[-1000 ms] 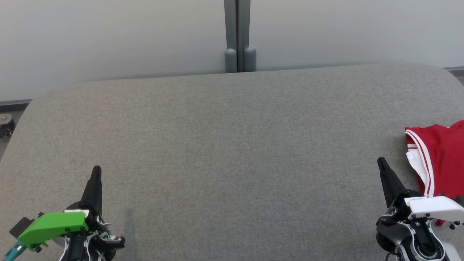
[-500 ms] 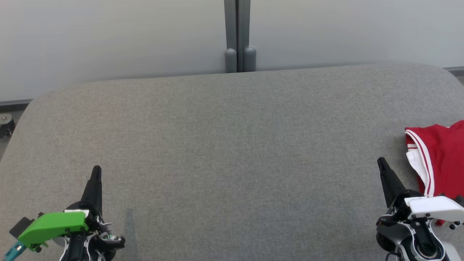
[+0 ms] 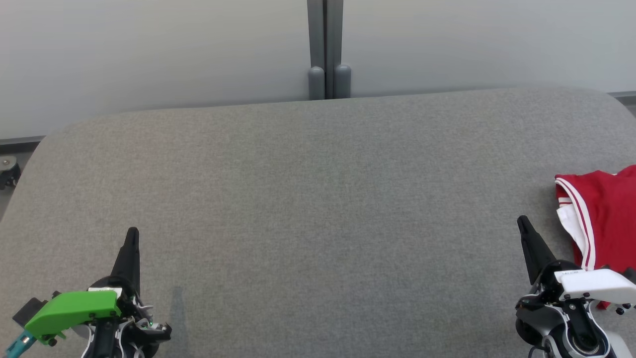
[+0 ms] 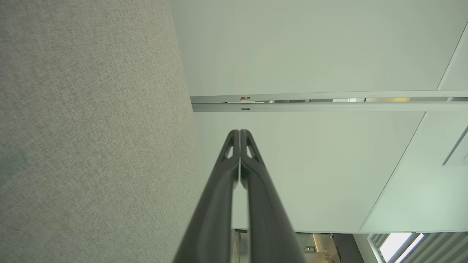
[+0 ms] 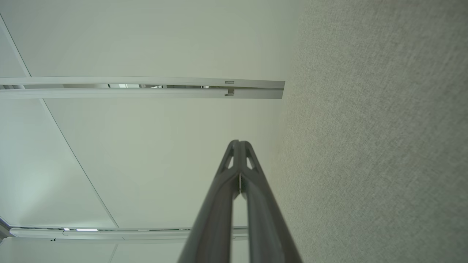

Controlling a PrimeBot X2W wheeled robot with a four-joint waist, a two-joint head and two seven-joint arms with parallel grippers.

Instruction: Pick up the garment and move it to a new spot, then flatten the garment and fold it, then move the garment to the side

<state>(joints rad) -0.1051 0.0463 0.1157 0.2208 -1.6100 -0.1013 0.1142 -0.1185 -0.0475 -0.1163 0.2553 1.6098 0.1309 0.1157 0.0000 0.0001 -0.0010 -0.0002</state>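
Note:
A red garment (image 3: 607,214) with white trim lies folded at the right edge of the grey table (image 3: 318,199), partly cut off by the head view's border. My right gripper (image 3: 521,220) stands just left of it, apart from the cloth, fingertips pressed together and holding nothing; its shut fingers (image 5: 239,144) show in the right wrist view. My left gripper (image 3: 132,231) rests at the lower left, far from the garment, also shut and empty, its fingers (image 4: 240,132) meeting at the tips in the left wrist view.
Pale wall panels with a grey post (image 3: 325,49) stand behind the table's far edge. A small caster wheel (image 3: 7,169) sits on the floor past the left edge. The table's rounded corners fall away at far left and far right.

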